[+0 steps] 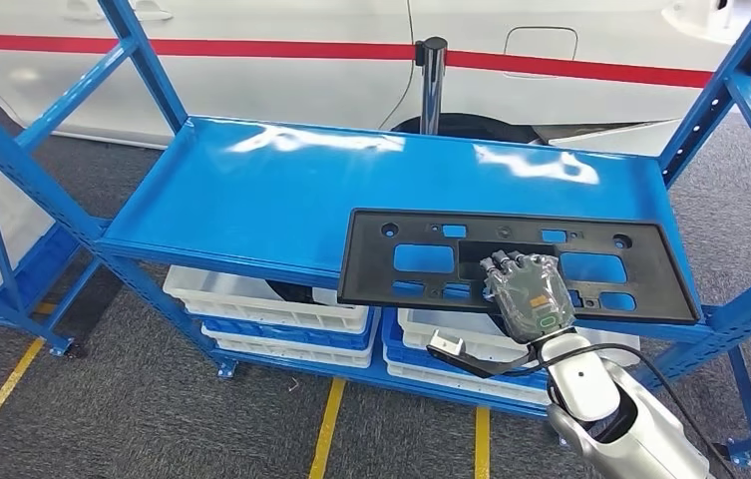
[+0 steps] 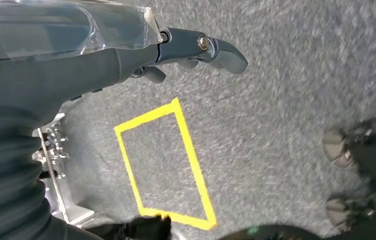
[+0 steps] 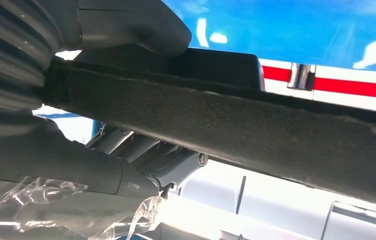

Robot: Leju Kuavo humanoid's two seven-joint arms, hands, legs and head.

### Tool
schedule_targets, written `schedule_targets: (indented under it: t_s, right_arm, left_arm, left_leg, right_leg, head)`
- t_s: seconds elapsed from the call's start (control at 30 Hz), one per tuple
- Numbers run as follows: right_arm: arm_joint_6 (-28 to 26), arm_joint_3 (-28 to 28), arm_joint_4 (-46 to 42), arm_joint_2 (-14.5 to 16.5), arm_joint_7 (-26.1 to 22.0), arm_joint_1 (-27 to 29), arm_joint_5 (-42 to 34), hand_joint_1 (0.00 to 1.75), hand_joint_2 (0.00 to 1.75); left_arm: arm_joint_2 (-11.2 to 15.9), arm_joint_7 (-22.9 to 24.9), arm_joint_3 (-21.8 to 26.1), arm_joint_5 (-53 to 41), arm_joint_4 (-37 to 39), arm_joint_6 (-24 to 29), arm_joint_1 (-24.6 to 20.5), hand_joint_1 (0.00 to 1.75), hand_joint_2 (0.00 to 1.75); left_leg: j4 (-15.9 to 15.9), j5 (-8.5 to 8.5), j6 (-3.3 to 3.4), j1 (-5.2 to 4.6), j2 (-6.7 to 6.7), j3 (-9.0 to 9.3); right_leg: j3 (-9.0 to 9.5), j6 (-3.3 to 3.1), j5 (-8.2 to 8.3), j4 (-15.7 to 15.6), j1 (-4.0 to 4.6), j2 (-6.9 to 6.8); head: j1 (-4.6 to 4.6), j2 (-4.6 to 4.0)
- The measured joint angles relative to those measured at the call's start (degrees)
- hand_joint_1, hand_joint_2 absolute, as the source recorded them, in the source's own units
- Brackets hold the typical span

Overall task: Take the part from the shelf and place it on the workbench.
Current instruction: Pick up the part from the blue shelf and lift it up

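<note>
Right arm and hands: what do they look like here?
Right arm: glossy silver-white shell, with a black cable looping beside the wrist. Right hand: grey, under clear plastic film, with a small orange mark and a green dot on its back. Left hand: dark grey with a ribbed cover, the same film and metal pivot pins.

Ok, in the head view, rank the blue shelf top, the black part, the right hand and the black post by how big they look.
1. blue shelf top
2. black part
3. right hand
4. black post
</note>
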Motion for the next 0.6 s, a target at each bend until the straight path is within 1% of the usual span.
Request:
schedule_targets:
  t_s: [0.03, 0.07, 0.1, 0.13, 0.17, 0.2, 0.23, 0.27, 0.3, 0.33, 0.37, 0.4, 0.43, 0.47, 0.5, 0.53, 0.57, 0.6]
  right_arm:
    - [0.07, -0.02, -0.04, -0.01, -0.01, 0.01, -0.05, 1.75, 1.75]
    - [0.13, -0.05, -0.11, -0.02, -0.01, 0.06, -0.13, 1.75, 1.75]
    - [0.18, -0.12, -0.19, -0.02, -0.01, 0.04, -0.21, 1.75, 1.75]
    - [0.23, -0.21, -0.27, -0.02, -0.01, 0.04, -0.30, 1.75, 1.75]
    - [0.26, -0.28, -0.31, -0.03, -0.01, 0.07, -0.43, 1.75, 1.75]
    - [0.28, -0.32, -0.32, -0.03, -0.02, 0.09, -0.55, 1.75, 1.75]
    - [0.29, -0.34, -0.33, -0.03, -0.06, 0.13, -0.64, 1.75, 1.75]
    - [0.30, -0.34, -0.35, -0.02, -0.10, 0.14, -0.72, 1.75, 1.75]
    - [0.30, -0.36, -0.40, -0.01, -0.14, 0.13, -0.74, 1.75, 1.75]
    - [0.31, -0.41, -0.49, -0.01, -0.16, 0.11, -0.76, 1.75, 1.75]
    - [0.31, -0.49, -0.61, 0.01, -0.17, 0.04, -0.78, 1.75, 1.75]
    - [0.32, -0.58, -0.70, 0.01, -0.17, 0.01, -0.80, 1.75, 1.75]
    - [0.36, -0.67, -0.77, 0.02, -0.17, 0.01, -0.84, 1.75, 1.75]
    - [0.39, -0.72, -0.80, 0.03, -0.17, 0.02, -0.93, 1.75, 1.75]
    - [0.43, -0.77, -0.80, 0.03, -0.17, 0.06, -1.04, 1.75, 1.75]
    - [0.45, -0.81, -0.80, 0.02, -0.19, 0.12, -1.16, 1.75, 1.75]
    - [0.45, -0.85, -0.82, 0.01, -0.22, 0.13, -1.29, 1.75, 1.75]
    - [0.45, -0.90, -0.86, -0.02, -0.26, 0.12, -1.42, 1.75, 1.75]
  left_arm:
    - [-0.01, 0.01, -0.01, 0.00, 0.00, -0.04, 0.03, 0.00, 1.75]
    - [-0.02, 0.03, -0.02, 0.01, 0.00, -0.07, 0.06, 0.00, 1.75]
    - [-0.02, 0.07, -0.02, 0.02, 0.00, -0.10, 0.09, 0.00, 1.75]
    - [-0.04, 0.11, -0.03, 0.04, 0.00, -0.11, 0.11, 0.00, 1.75]
    - [-0.05, 0.15, -0.03, 0.07, 0.00, -0.12, 0.10, 0.00, 1.75]
    - [-0.06, 0.19, -0.03, 0.10, 0.00, -0.14, 0.10, 0.00, 1.75]
    - [-0.08, 0.19, -0.03, 0.14, 0.00, -0.17, 0.09, 0.00, 1.75]
    - [-0.09, 0.19, -0.03, 0.16, 0.00, -0.20, 0.07, 0.00, 1.75]
    - [-0.11, 0.19, -0.03, 0.19, 0.00, -0.22, 0.04, 0.00, 1.75]
    - [-0.04, 0.19, -0.03, 0.21, 0.01, -0.24, -0.01, 0.00, 1.75]
    - [0.07, 0.17, -0.04, 0.24, 0.01, -0.26, -0.05, 0.00, 1.75]
    - [0.19, 0.13, -0.04, 0.29, 0.02, -0.27, -0.14, 0.00, 1.75]
    - [0.35, 0.09, -0.04, 0.38, 0.03, -0.26, -0.24, 0.00, 1.75]
    - [0.45, 0.09, -0.04, 0.45, 0.03, -0.25, -0.32, 0.00, 1.75]
    - [0.52, 0.11, -0.03, 0.52, 0.04, -0.23, -0.36, 0.00, 1.75]
    - [0.56, 0.16, -0.04, 0.56, 0.04, -0.23, -0.36, 0.00, 1.75]
    - [0.56, 0.19, -0.04, 0.57, 0.04, -0.25, -0.34, 0.00, 1.75]
    - [0.53, 0.20, -0.05, 0.57, 0.04, -0.27, -0.31, 0.00, 1.75]
  left_leg:
    - [0.65, -0.57, -0.34, 0.06, -0.03, -0.51]
    - [2.38, -2.09, -0.78, 0.19, -0.03, -1.32]
    - [5.55, -4.52, -1.24, 0.43, -0.01, -2.55]
    - [10.03, -7.51, -1.73, 0.66, 0.01, -4.10]
    - [14.84, -10.18, -2.07, 0.89, 0.02, -5.58]
    - [18.63, -11.95, -2.22, 1.03, 0.03, -6.57]
    - [20.41, -12.60, -2.14, 1.06, 0.03, -6.58]
    - [19.50, -12.07, -1.81, 0.98, 0.01, -5.28]
    - [16.13, -10.71, -1.15, 0.74, -0.01, -2.81]
    - [11.33, -9.11, -0.14, 0.29, -0.06, 0.38]
    - [6.18, -7.89, 1.04, -0.44, -0.03, 3.67]
    - [1.90, -7.19, 2.02, -1.13, 0.02, 6.13]
    - [-0.73, -6.90, 2.63, -1.69, 0.08, 7.51]
    - [-2.06, -6.72, 2.92, -2.09, 0.13, 7.98]
    - [-2.76, -6.14, 3.04, -2.15, 0.13, 7.85]
    - [-3.27, -5.29, 3.11, -2.06, 0.15, 7.77]
    - [-3.84, -4.45, 3.30, -1.89, 0.17, 7.62]
    - [-4.27, -3.70, 3.43, -1.65, 0.22, 7.37]
  right_leg:
    - [-0.37, -0.45, 0.27, -0.02, -0.05, -0.08]
    - [-0.82, -0.96, 0.63, -0.04, -0.14, -0.18]
    - [-1.32, -1.36, 1.03, -0.05, -0.22, -0.28]
    - [-1.84, -1.60, 1.41, -0.02, -0.14, -0.33]
    - [-2.35, -1.72, 1.79, 0.01, -0.07, -0.39]
    - [-2.84, -1.73, 2.15, 0.04, 0.04, -0.43]
    - [-3.29, -1.75, 2.51, 0.05, 0.20, -0.46]
    - [-3.70, -1.77, 2.87, 0.04, 0.42, -0.47]
    - [-4.04, -1.80, 3.23, 0.00, 0.68, -0.47]
    - [-4.26, -1.84, 3.60, -0.11, 0.76, -0.48]
    - [-4.44, -1.75, 3.98, -0.27, 0.86, -0.57]
    - [-4.61, -1.55, 4.44, -0.46, 0.80, -0.71]
    - [-4.82, -1.25, 4.91, -0.65, 0.60, -0.84]
    - [-5.07, -0.87, 5.40, -0.85, 0.48, -0.97]
    - [-5.25, -0.51, 5.91, -1.13, 0.35, -1.01]
    - [-5.57, -0.28, 5.79, -1.15, 0.33, -0.97]
    - [-6.11, -0.11, 4.75, -0.33, 0.47, -0.92]
    - [-7.05, 0.04, 2.76, 1.80, 0.66, -0.84]
  head:
    - [-0.02, 0.00]
    - [-0.02, 0.00]
    - [-0.04, 0.00]
    - [-0.05, 0.00]
    - [-0.05, 0.00]
    - [-0.06, 0.00]
    - [-0.06, 0.00]
    - [-0.06, 0.00]
    - [-0.06, 0.00]
    - [-0.06, 0.00]
    - [-0.06, 0.00]
    - [-0.06, 0.00]
    - [-0.06, 0.00]
    - [-0.07, 0.00]
    - [-0.08, 0.00]
    - [-0.10, 0.00]
    - [-0.09, 0.00]
    - [-0.08, 0.00]
